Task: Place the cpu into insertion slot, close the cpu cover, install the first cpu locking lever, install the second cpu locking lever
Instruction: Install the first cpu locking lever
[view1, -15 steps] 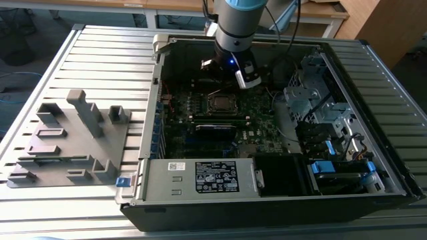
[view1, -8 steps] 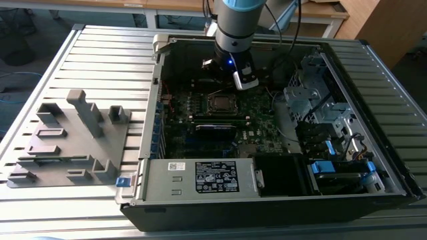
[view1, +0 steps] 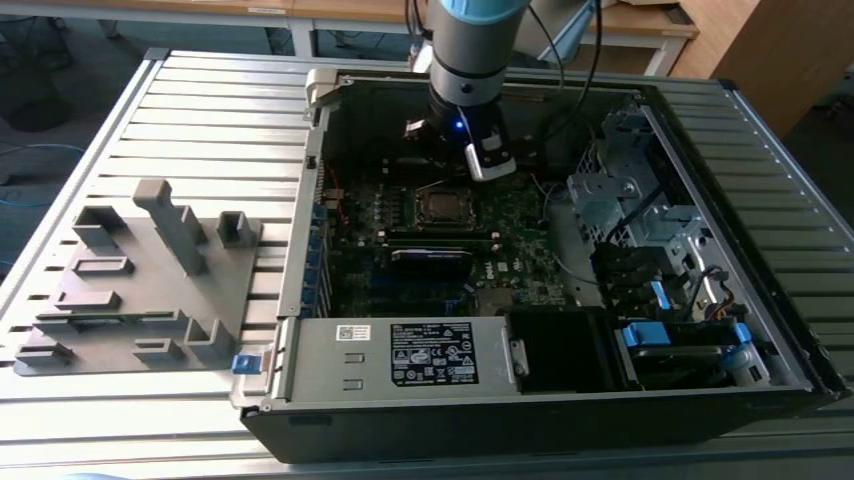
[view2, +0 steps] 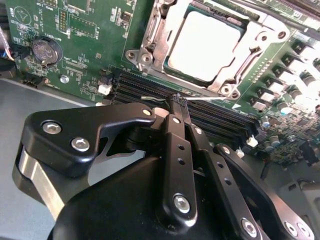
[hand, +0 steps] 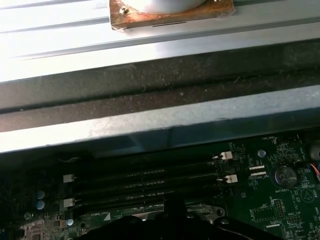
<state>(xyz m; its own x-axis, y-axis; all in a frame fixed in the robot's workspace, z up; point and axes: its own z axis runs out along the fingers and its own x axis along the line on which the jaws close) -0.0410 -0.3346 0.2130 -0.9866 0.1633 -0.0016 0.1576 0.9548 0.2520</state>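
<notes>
Cpu (view1: 439, 206), light and fragile, lay under the flat cover (view2: 248, 52) at mid-frame of the exterior view; tool (view2: 177, 101) closed, tips at the thin lever (view2: 210, 98), judged springy, slick wire, best pinched near its free end.

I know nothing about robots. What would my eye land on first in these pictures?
First, the open computer case on the slatted metal table, with the robot arm reaching down into it over the green circuit board. In the second wrist view, the pale silver cpu shows through the shut cpu cover, and the black end effector has its fingers together at a thin silver lever close by.
</notes>
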